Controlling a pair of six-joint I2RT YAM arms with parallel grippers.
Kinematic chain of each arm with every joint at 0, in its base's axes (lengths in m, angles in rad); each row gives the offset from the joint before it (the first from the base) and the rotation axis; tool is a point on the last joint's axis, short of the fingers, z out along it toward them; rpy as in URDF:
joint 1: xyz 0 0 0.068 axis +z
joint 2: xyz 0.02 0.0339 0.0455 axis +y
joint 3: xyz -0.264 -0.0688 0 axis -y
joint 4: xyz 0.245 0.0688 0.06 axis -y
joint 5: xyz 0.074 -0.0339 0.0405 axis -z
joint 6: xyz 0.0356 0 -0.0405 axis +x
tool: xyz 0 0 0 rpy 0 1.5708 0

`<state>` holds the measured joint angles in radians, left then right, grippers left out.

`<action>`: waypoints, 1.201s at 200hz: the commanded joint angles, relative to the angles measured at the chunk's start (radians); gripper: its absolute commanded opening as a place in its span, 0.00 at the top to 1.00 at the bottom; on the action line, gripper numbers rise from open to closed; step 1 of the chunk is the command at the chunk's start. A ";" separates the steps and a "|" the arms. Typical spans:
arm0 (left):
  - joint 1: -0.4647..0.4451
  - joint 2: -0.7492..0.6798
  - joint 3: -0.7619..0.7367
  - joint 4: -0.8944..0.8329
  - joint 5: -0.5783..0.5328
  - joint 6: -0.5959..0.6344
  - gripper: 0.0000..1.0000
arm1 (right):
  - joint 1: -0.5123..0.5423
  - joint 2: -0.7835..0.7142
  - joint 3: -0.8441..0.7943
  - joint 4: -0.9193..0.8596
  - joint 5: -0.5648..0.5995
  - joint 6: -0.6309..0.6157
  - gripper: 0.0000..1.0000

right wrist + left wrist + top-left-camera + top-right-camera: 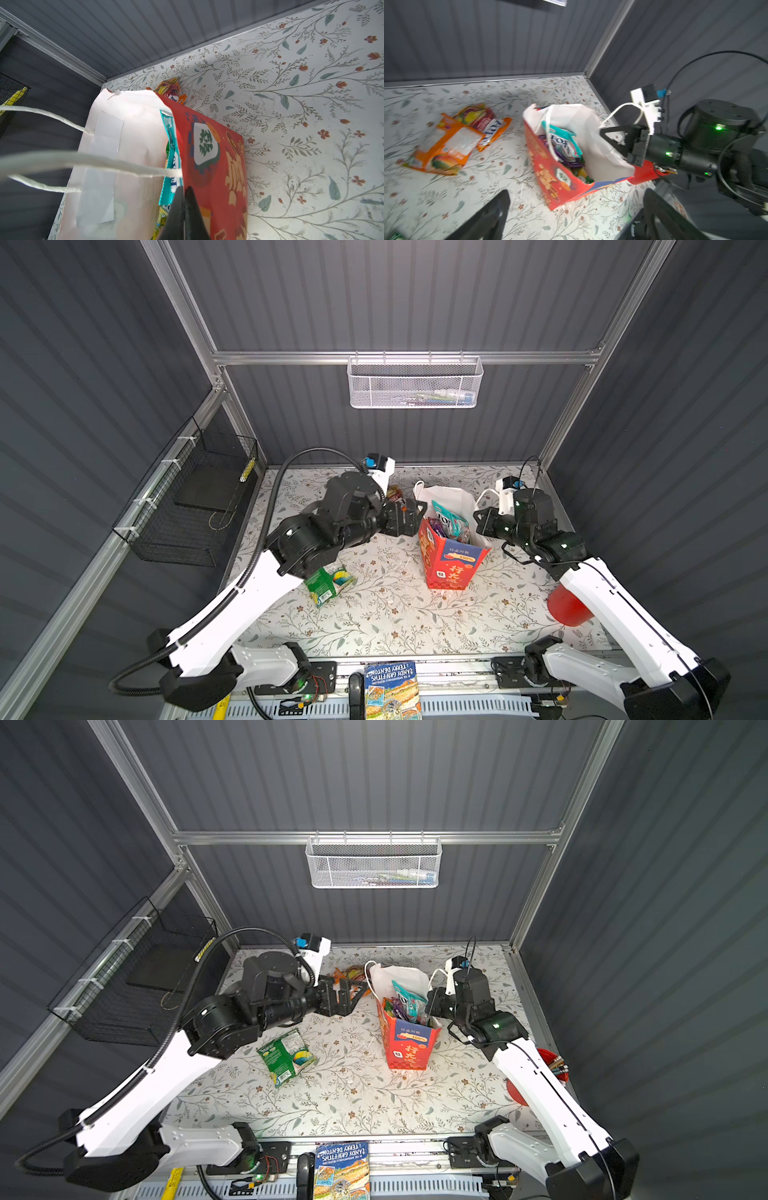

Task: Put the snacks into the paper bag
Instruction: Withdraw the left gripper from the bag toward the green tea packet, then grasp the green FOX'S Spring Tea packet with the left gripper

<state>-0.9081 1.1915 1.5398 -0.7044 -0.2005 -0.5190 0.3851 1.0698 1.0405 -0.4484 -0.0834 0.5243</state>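
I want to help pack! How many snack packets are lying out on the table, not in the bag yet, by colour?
Orange packet: 1
Multicolour FOX'S packet: 1
Green packet: 1
Total: 3

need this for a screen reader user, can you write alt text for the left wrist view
An upright red paper bag stands open with a teal packet and purple packets inside, the right pincer shut on its white rim. Two orange packets lie on the floral table beside it; the left pincer hangs open in the foreground.
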 commanded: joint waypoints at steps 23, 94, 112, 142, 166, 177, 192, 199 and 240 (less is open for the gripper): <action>0.010 -0.217 -0.367 -0.062 -0.206 -0.204 0.00 | 0.001 0.012 -0.008 0.022 -0.009 0.004 1.00; 0.247 -0.429 -0.833 -0.051 -0.048 -0.467 0.00 | 0.001 0.031 -0.008 0.031 -0.027 0.008 1.00; 0.351 -0.428 -0.894 -0.041 0.018 -0.477 0.00 | 0.001 0.032 -0.008 0.031 -0.029 0.007 1.00; 0.540 -0.401 -0.995 0.014 0.112 -0.480 0.00 | 0.001 0.028 -0.008 0.028 -0.027 0.003 1.00; 0.609 -0.360 -1.023 0.025 0.131 -0.472 0.00 | 0.001 0.019 -0.008 0.025 -0.019 -0.001 1.00; 0.611 -0.362 -1.023 0.026 0.123 -0.469 0.00 | 0.001 0.017 -0.008 0.025 -0.015 -0.001 1.00; 0.611 -0.357 -1.019 0.023 0.106 -0.459 0.00 | 0.001 0.022 -0.008 0.025 -0.017 -0.001 1.00; 0.611 -0.347 -1.016 0.010 0.088 -0.464 0.00 | 0.001 0.025 -0.007 0.026 -0.020 -0.001 1.00; 0.611 -0.279 -1.043 0.100 0.105 -0.475 0.01 | 0.001 0.035 -0.007 0.028 -0.026 -0.001 1.00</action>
<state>-0.3038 0.8745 0.5129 -0.6563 -0.1059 -0.9813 0.3851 1.0935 1.0405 -0.4286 -0.1059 0.5308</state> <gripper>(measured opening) 0.995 0.048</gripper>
